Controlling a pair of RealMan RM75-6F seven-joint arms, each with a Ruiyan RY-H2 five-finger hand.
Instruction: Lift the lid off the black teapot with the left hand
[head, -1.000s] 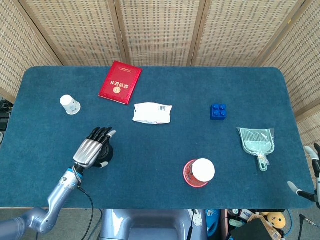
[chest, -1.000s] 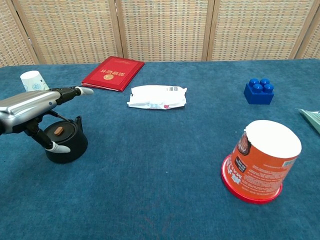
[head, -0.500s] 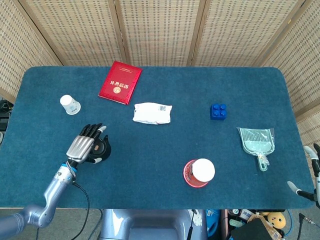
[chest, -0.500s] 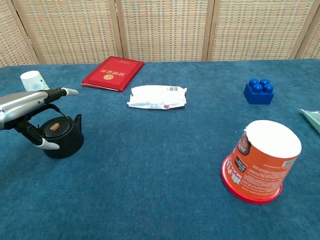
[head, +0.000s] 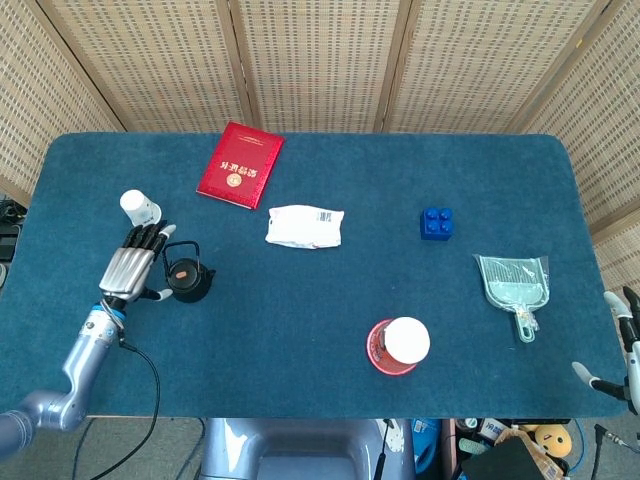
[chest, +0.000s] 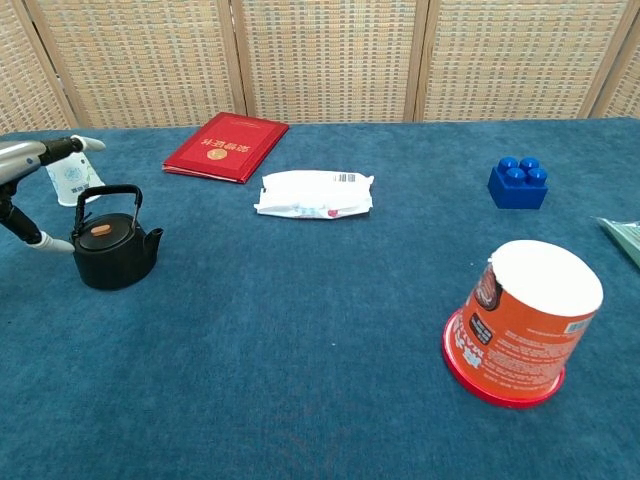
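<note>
Chest and head views show lid (chest: 98, 229) on teapot (chest: 113, 254).

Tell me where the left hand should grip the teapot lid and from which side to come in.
Pinch the small brown knob at the centre of the lid, probably from above and slightly from the front. The black teapot stands upright with its bail handle raised over the lid, so the fingers likely need to slip past that arch. The left hand sits open beside the pot on its left.
</note>
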